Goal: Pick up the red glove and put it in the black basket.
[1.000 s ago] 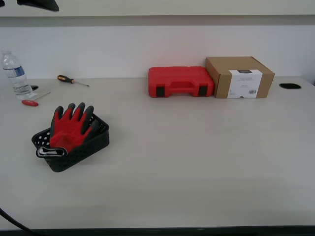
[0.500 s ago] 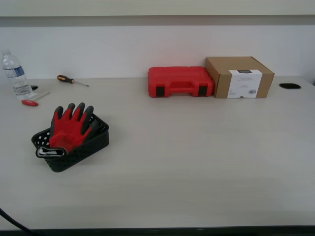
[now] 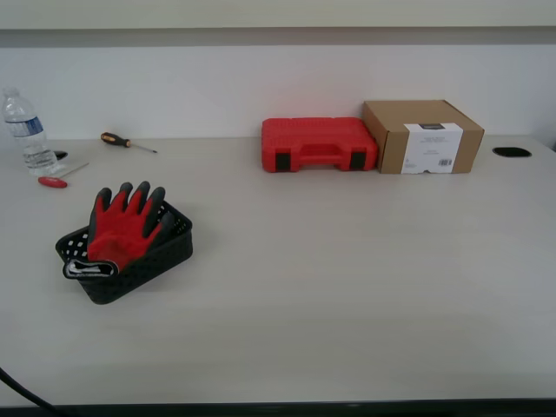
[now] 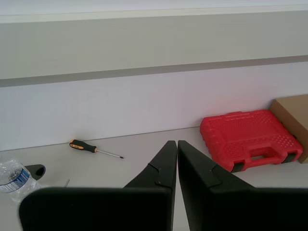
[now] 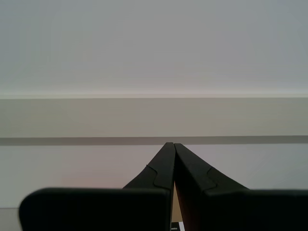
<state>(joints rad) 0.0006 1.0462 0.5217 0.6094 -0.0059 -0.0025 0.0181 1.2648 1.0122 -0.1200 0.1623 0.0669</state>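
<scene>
The red glove (image 3: 122, 228) lies in the black basket (image 3: 152, 261) at the exterior view's left, its dark fingertips sticking out over the far rim and its pale-edged cuff hanging over the near end. My first gripper (image 4: 177, 143) is shut and empty, raised above the table and facing the back wall. My second gripper (image 5: 173, 144) is shut and empty, raised and facing the wall. Neither gripper shows in the exterior view.
A red tool case (image 3: 319, 144) (image 4: 250, 138) and a cardboard box (image 3: 423, 135) stand at the back. A water bottle (image 3: 26, 132), an orange-handled screwdriver (image 3: 127, 142) (image 4: 95, 148) and a small red-handled screwdriver (image 3: 61, 178) lie at the back left. A cable (image 3: 22, 391) crosses the near left corner.
A dark arm part at the exterior view's top left edge one second ago has moved out of view. The glove and basket have not moved.
</scene>
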